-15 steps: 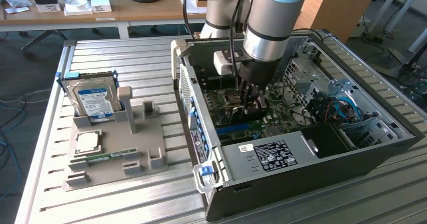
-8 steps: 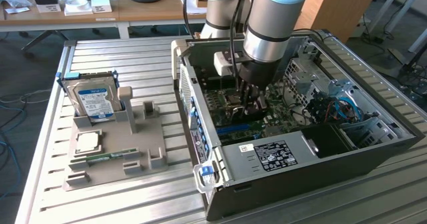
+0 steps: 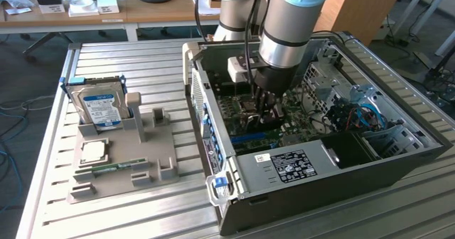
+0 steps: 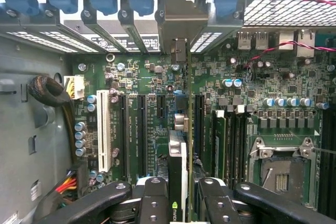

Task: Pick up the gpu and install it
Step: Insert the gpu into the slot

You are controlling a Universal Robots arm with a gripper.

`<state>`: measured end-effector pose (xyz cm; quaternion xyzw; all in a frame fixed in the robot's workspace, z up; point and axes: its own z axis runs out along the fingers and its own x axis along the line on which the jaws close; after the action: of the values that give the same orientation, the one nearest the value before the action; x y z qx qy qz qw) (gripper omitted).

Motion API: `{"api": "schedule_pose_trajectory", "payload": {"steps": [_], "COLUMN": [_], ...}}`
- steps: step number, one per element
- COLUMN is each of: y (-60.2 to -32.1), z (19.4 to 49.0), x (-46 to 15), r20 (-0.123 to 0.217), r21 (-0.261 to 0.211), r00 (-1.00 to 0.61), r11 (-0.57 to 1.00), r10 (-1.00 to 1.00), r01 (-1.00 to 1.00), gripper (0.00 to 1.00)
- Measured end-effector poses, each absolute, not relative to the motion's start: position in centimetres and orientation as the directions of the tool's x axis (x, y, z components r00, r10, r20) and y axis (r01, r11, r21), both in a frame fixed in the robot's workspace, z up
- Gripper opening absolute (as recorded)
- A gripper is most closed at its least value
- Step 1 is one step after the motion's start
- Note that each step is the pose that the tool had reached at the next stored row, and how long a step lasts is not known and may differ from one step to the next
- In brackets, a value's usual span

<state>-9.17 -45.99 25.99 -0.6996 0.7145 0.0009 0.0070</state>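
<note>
Wrist view: the gripper [image 4: 181,195] has its black fingers [image 4: 154,198] clamped on the gpu [image 4: 178,156], held edge-on above the motherboard [image 4: 252,85]. The card shows a thin green board edge, a pale cooler face and a small green logo near the fingers, with its silver end bracket [image 4: 178,30] reaching to the case's rear slots. In the exterior view the arm [image 3: 288,31] reaches down into the open computer case [image 3: 320,180], the gripper [image 3: 267,111] low over the motherboard.
</note>
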Motion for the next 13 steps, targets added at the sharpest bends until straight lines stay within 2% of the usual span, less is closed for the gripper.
{"api": "schedule_pose_trajectory", "payload": {"steps": [13], "y": [-46.02], "z": [25.86], "x": [-9.31], "r20": [-0.011], "r21": [-0.008], "r00": [-0.021], "r11": [0.021], "r10": [-1.000], "r01": [-1.000], "gripper": [0.27]}}
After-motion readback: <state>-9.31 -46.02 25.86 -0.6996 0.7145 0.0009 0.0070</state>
